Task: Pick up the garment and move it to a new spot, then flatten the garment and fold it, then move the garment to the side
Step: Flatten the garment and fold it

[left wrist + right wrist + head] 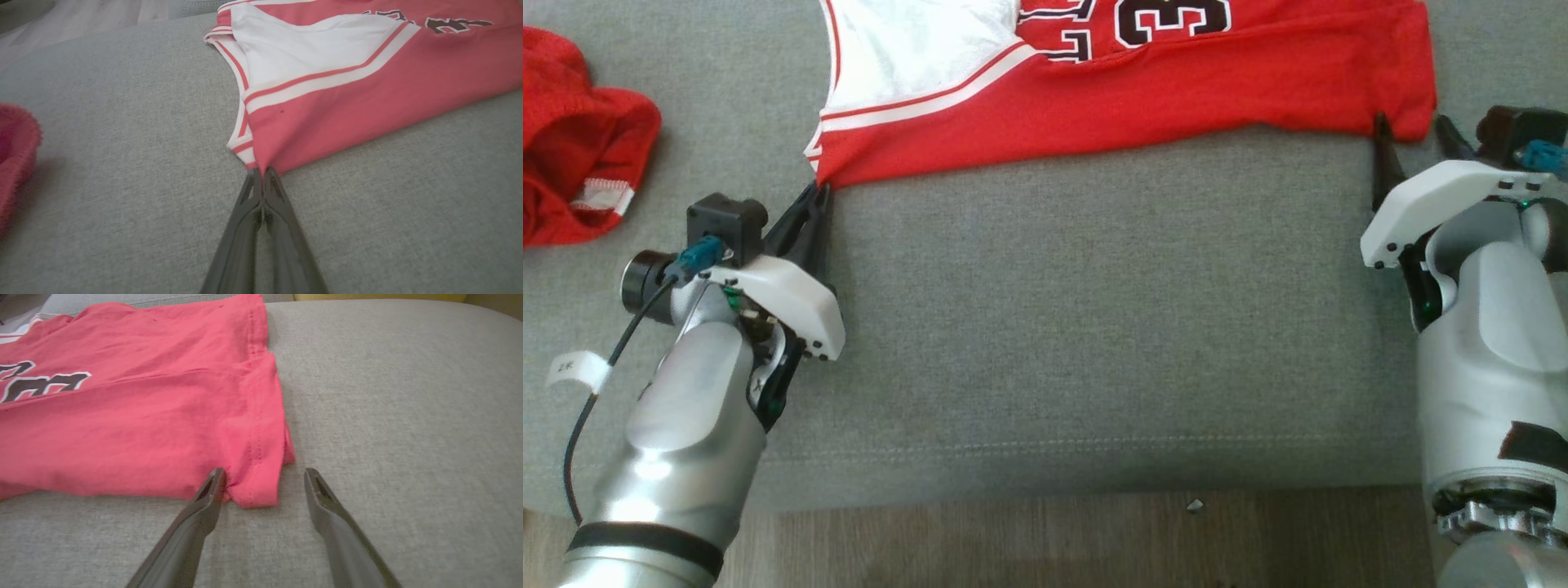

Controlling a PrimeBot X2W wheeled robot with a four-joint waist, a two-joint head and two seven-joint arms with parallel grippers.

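The left jaws are clenched on the near left corner of the red-and-white basketball jersey (1143, 106); the right jaws stand released, straddling its near right corner. The right should, I judge, close over every layer, then both lift evenly. The jersey lies spread on the grey woven sofa cushion (1094, 327). Count: one jersey, one crumpled red mesh garment (572, 163), two pairs of jaws.
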